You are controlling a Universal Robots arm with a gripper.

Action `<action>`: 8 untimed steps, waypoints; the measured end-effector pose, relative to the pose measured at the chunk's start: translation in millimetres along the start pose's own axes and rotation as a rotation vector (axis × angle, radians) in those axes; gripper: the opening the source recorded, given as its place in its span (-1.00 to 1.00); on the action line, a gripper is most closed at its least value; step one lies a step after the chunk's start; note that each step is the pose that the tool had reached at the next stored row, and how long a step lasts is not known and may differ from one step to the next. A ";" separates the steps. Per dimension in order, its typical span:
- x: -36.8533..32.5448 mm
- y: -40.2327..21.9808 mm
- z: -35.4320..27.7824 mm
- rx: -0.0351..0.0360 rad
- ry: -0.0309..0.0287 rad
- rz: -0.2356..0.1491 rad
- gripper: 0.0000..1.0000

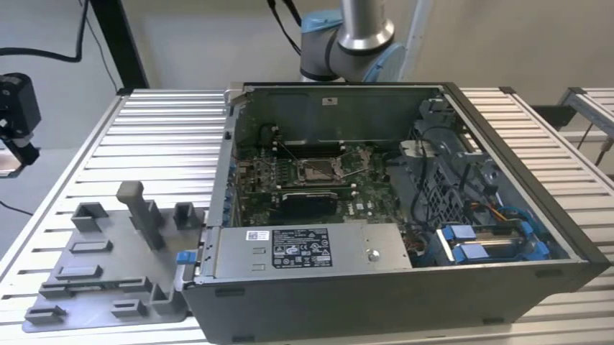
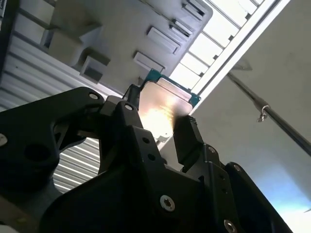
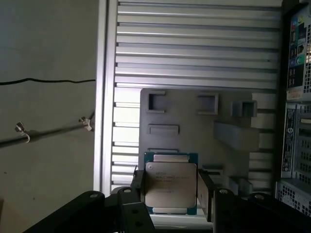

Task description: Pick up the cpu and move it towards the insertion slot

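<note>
Fingers (image 3: 137, 187) of the end effector (image 3: 171, 190) are clamped on two opposite edges of the chip (image 3: 171, 179), one black finger on each side. We see the same grip in the second wrist view, where the chip's pale silver face catches a bright glare. The chip is a thin square with a silver lid and a green rim, and the lid faces the first wrist camera.

Behind it in both wrist views lies the grey tray (image 3: 194, 121), with its raised blocks and shallow pockets, resting on the ribbed metal surface (image 3: 194, 48). We judge the chip to be held clear of the tray, over the part of it nearest the surface's long rim. Beyond that rim is the floor (image 3: 48, 48). On the tray's far side from the rim, the first wrist view catches a wall of the open computer case (image 3: 296, 97).

In the exterior view the tray sits toward the exterior view's left, just beside the case. Inside the case we find the socket (image 1: 317, 170) on the green board, a shiny metal frame around a dark centre with thin wire levers. Nearer the camera are a black rectangular patch (image 1: 305, 205) and then a grey metal box (image 1: 298, 248) with a white label. The socket lies well apart from the tray, with the case wall between them. The arm (image 1: 350, 36) rises behind the case.
</note>
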State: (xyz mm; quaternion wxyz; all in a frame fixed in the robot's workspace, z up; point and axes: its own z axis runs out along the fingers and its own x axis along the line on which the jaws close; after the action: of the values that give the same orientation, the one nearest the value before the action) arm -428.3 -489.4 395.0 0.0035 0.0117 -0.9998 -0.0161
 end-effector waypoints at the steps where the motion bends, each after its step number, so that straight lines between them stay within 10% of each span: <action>1: -3.5 0.0 0.0 -0.0001 0.0000 0.000 -1.00; 8: -12.7 0.3 0.1 -0.0001 -0.0001 -0.001 -1.00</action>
State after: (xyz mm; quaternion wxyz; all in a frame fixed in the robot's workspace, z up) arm -415.6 -488.8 394.8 0.0035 0.0120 -0.9998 -0.0162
